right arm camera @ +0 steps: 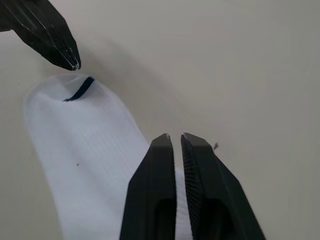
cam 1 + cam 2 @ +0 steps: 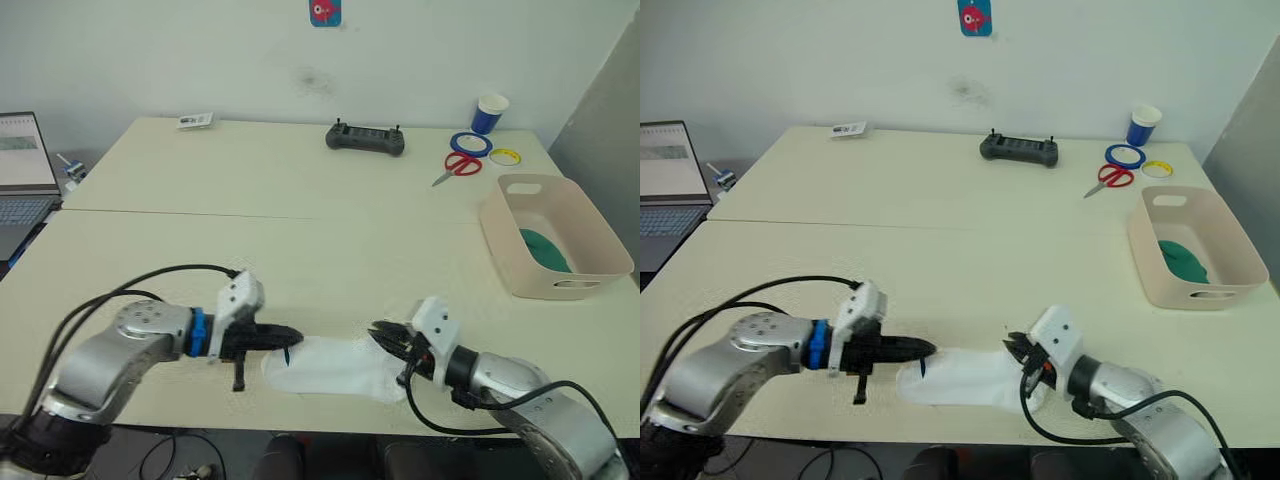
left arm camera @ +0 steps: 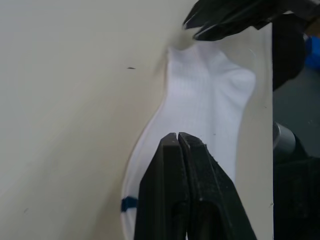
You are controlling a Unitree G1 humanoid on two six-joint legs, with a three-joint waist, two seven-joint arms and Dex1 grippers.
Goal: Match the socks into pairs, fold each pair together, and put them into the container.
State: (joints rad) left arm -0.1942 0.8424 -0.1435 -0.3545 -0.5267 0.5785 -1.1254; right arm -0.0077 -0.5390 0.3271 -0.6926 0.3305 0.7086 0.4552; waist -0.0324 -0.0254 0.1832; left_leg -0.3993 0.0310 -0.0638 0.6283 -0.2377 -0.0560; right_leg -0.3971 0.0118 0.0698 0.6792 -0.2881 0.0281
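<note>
Cream tabletop: closed left gripper [image 2: 290, 335] at the white socks' [image 2: 335, 367] toe, right gripper [image 2: 383, 335] nearly closed at the cuff; folding looks next.

ribbed cloth sock [image 2: 335, 368], matt table [image 2: 300, 250]

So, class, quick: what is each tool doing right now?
Left tool: closed, tip over the white sock, holding nothing visible.
Right tool: nearly closed, holding nothing visible.

The cream table [image 2: 300, 250] carries a white sock [image 2: 335, 368], bin [image 2: 600, 250], scissors [image 2: 457, 166], perhaps a controller [image 2: 365, 138].
</note>
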